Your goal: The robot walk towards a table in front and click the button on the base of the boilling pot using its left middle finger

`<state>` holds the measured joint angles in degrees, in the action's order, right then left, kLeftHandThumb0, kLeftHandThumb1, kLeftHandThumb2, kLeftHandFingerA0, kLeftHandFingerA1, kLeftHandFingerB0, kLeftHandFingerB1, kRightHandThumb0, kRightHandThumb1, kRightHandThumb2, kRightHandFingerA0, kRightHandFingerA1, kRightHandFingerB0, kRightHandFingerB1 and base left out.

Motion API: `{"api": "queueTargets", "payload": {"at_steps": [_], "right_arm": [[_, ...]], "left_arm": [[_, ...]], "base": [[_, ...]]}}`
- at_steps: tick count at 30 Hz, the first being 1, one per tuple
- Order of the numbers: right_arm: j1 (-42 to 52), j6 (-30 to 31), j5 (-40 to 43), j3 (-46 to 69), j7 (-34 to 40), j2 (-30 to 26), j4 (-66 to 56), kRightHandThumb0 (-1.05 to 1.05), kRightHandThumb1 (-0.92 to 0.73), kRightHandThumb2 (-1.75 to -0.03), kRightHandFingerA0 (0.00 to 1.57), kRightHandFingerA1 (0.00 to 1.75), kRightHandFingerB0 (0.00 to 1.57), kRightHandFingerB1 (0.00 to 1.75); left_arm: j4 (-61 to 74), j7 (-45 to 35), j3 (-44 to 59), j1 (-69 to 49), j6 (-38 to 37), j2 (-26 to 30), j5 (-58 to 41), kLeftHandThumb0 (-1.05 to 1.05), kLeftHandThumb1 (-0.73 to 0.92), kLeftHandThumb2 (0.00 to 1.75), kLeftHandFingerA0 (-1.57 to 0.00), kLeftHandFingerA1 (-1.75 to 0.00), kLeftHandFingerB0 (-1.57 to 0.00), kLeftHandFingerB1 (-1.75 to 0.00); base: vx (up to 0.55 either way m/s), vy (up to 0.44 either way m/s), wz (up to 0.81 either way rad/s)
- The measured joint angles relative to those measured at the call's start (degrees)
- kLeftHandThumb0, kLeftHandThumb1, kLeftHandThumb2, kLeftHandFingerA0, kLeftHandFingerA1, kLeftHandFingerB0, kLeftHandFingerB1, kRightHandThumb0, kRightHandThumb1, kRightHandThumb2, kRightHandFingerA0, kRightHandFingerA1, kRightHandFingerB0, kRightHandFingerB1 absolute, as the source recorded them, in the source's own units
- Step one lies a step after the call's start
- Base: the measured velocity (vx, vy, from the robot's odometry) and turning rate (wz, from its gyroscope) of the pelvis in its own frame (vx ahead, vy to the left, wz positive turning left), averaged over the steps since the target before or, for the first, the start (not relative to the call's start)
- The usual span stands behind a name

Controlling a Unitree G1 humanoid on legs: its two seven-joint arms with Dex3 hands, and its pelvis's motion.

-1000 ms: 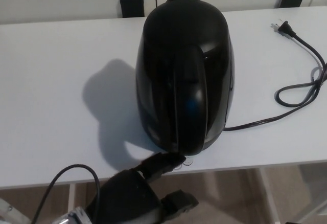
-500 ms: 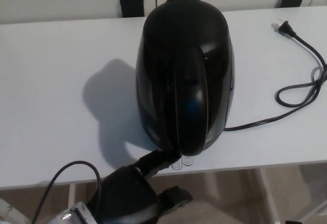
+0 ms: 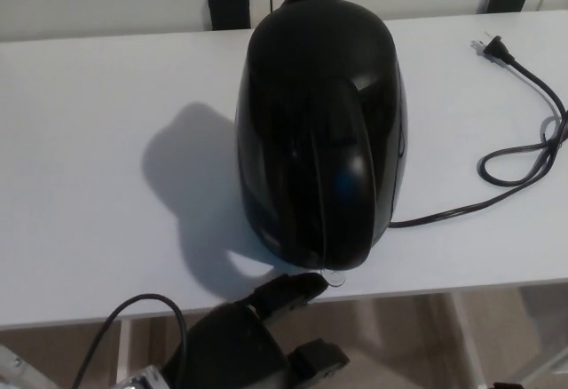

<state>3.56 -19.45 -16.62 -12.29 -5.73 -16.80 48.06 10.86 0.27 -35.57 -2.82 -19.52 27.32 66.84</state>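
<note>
A glossy black boiling pot [image 3: 321, 127] stands on the white table [image 3: 98, 185], its handle facing me. A small clear button [image 3: 335, 278] peeks out under the handle at the pot's base, near the table's front edge. My left hand [image 3: 253, 340] comes up from the bottom of the head view with its fingers apart and nothing held. One finger [image 3: 288, 289] stretches toward the base, its tip just left of the button; I cannot tell if it touches. My right hand is out of the picture.
A black power cord [image 3: 524, 154] runs from the pot's right side, loops on the table and ends in a plug [image 3: 491, 47] at the back right. Two black brackets [image 3: 229, 9] sit behind the table. A thin cable [image 3: 133, 318] arcs beside my left wrist.
The pot has turned slightly, its handle swinging to the right. My left hand has dropped a little, its finger still by the button.
</note>
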Motion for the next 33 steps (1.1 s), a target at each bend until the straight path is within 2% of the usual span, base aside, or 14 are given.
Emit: {"api": "queueTargets", "payload": {"at_steps": [15,18,23,26,28,33], "right_arm": [[0.02,2.17,-0.98,-0.47,-0.07,-0.16,-1.44,-0.3,-0.54,-0.56,0.6,0.42,0.47,0.39],[0.0,2.47,-1.06,-0.49,-0.13,-0.18,-1.41,-0.3,-0.53,-0.56,0.64,0.45,0.48,0.4],[0.0,2.5,-1.0,-0.45,-0.52,-0.19,-1.36,-0.31,-0.55,-0.56,0.66,0.46,0.53,0.41],[0.0,2.61,-1.02,-0.46,-0.84,-0.19,-1.32,-0.32,-0.55,-0.56,0.66,0.45,0.52,0.41],[-0.01,2.75,-1.04,-0.48,-1.05,-0.19,-1.33,-0.34,-0.55,-0.56,0.6,0.43,0.48,0.39],[-0.01,2.77,-1.05,-0.53,-1.49,-0.41,-1.6,-0.32,-0.54,-0.56,0.61,0.43,0.48,0.39]], "left_arm": [[4.08,-0.61,0.22,-2.0,-0.06,0.95,0.62,-0.69,0.88,0.67,-0.32,-0.33,-0.3,-0.3],[5.31,-0.48,0.35,-2.72,-0.33,1.81,0.52,-0.7,0.88,0.67,-0.32,-0.32,-0.3,-0.3],[8.54,-0.81,0.33,-3.96,-0.7,2.46,0.52,-0.7,0.87,0.67,-0.33,-0.33,-0.3,-0.3],[9.04,-0.89,0.26,-4.13,-0.71,2.43,0.51,-0.7,0.87,0.67,-0.33,-0.33,-0.3,-0.3],[9.03,-0.88,0.23,-4.1,-0.71,2.31,0.52,-0.7,0.86,0.67,-0.32,-0.32,-0.29,-0.3],[8.79,-0.89,0.15,-3.2,-0.71,1.69,0.53,-0.69,0.87,0.67,-0.32,-0.32,-0.29,-0.3]], "base": [[0.0,0.0,0.0],[0.0,0.0,0.0],[0.0,0.0,0.0],[0.0,0.0,0.0],[0.0,0.0,0.0],[0.0,0.0,0.0]]}}
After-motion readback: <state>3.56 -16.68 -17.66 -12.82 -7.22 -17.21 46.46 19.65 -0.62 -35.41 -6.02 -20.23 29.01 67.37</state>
